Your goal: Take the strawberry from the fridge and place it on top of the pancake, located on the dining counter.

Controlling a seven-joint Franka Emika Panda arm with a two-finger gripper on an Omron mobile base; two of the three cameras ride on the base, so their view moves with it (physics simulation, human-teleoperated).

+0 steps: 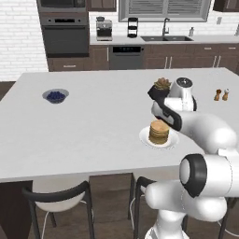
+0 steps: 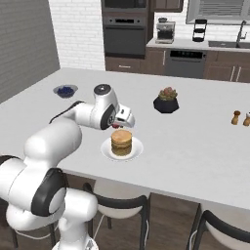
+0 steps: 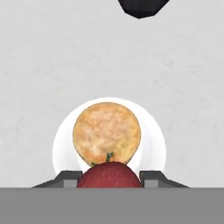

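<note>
Right now your strawberry [image 3: 109, 175] sits clamped between the two dark fingertips [image 3: 65, 177] of the gripper [image 3: 109, 178], low in the hand view at 6 o'clock. You see its broad red body pressed on both flanks, with the small green stem [image 3: 108, 156] poking toward 12 o'clock in that view; how its long axis runs you cannot tell from this angle. The jaws stand about half apart, closed on the berry and touching nothing else.

Just past the stem you look straight down on the pancake [image 3: 106, 133], a round golden stack centred on its white plate [image 3: 153, 144]. The berry overlaps the stack's near edge at 6 o'clock, so the hand hangs above the stack's rim, not its middle. In the right base view your gripper [image 2: 125, 122] hovers just over the pancake [image 2: 121, 141], at its 11 o'clock, clear of the top layer, with a speck of red at the fingers.

The plate [image 1: 144, 137] rests on the dining counter [image 1: 93, 126], near its front edge. Beyond it, at 12 o'clock in the hand view, stands a dark faceted pot [image 3: 141, 8]; the right base view shows it holding a succulent plant [image 2: 168, 93]. Well apart toward 3 o'clock stand two small brown shakers [image 2: 241, 118], and a bowl of blueberries [image 1: 55, 96] lies far off at 10 o'clock in the left base view.
</note>
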